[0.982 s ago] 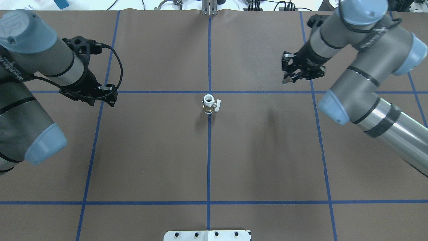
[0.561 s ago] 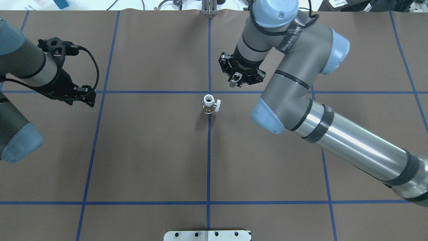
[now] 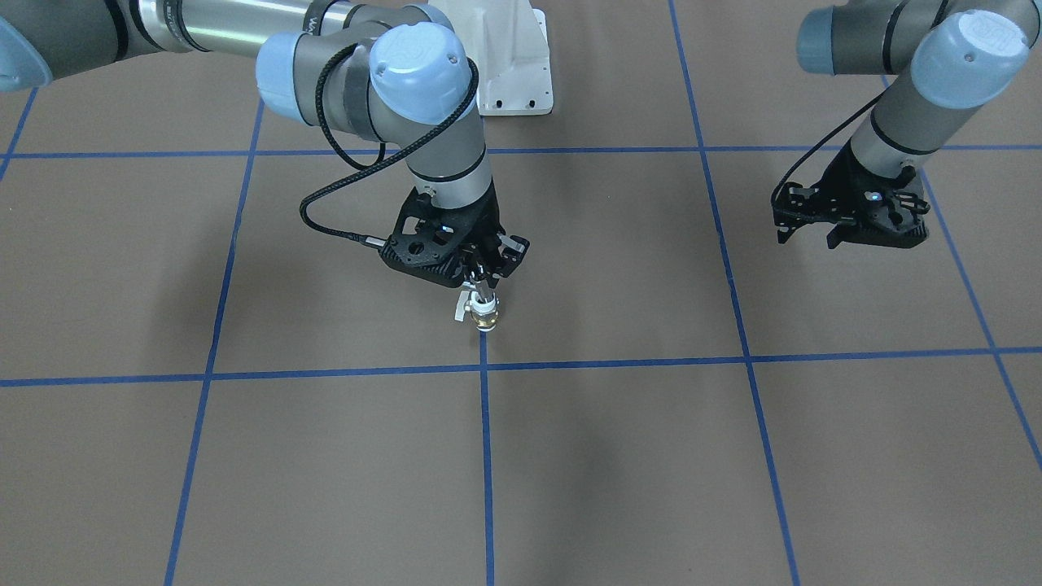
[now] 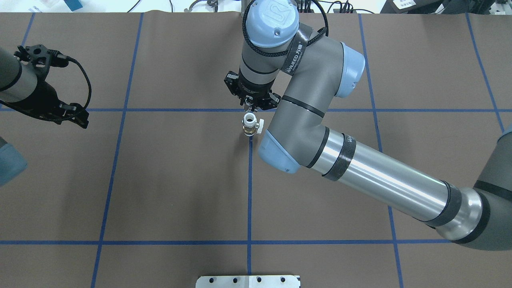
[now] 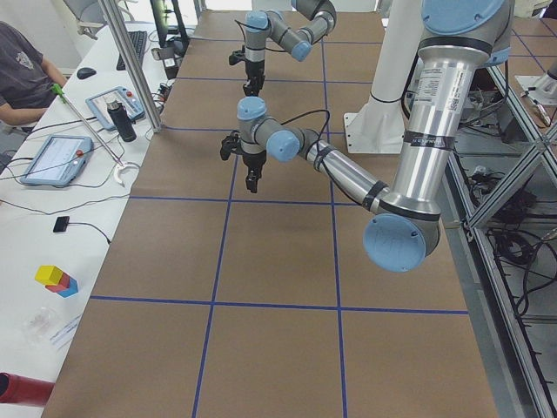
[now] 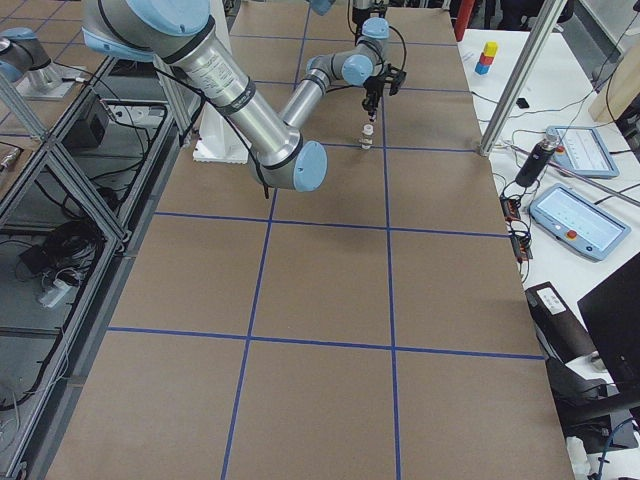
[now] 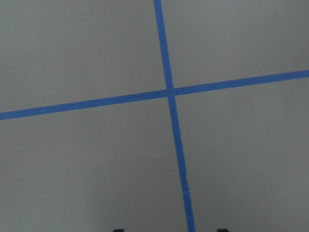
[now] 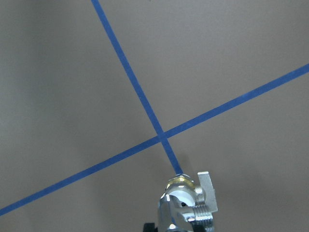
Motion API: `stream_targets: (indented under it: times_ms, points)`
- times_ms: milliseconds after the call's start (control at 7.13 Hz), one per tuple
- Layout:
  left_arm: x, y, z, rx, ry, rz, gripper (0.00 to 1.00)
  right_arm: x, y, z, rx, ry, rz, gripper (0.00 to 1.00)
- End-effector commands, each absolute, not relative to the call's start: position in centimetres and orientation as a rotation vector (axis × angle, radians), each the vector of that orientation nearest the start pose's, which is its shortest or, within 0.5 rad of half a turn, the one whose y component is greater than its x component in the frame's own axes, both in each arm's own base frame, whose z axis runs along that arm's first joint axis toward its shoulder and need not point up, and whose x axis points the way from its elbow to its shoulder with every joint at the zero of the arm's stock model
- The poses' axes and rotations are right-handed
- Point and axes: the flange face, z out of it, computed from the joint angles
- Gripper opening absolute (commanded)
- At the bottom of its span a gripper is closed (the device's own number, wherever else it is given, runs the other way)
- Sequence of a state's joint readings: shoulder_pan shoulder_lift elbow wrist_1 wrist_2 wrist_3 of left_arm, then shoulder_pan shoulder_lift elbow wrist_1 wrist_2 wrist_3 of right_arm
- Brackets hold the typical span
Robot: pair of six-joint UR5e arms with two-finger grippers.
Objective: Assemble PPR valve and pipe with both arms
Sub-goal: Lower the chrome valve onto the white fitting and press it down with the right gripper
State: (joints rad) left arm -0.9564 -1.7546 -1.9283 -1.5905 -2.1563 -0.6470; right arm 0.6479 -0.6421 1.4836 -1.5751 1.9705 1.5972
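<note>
Front view: I see the right gripper [image 3: 480, 283] clamped on the silvery pipe [image 3: 482, 293], just above the PPR valve [image 3: 487, 316], which stands upright on the blue line, white socket up, brass middle. Overhead: left gripper [image 4: 80, 118] well aside. Left wrist: its fingertips apart

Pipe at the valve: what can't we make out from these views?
- pipe: cut off by the right wrist view's bottom edge; overhead, the right gripper mostly covers it.
- Whether it touches the PPR valve: too small in front and side views.
</note>
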Motion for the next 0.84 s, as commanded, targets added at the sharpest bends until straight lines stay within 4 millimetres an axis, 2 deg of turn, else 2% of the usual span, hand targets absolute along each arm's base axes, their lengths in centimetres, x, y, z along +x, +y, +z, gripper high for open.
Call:
stream_targets:
  times_ms: [0,701]
  points:
    - [24.7,-48.8,39.8,0.103,0.779,0.135,0.73,-53.9,-51.5,11.3,-0.101,-0.9,0.456,0.0]
    - [24.7,-48.7,39.4,0.108,0.782,0.136,0.74,-54.5,-51.8,12.3,-0.098,-0.876,0.462,0.0]
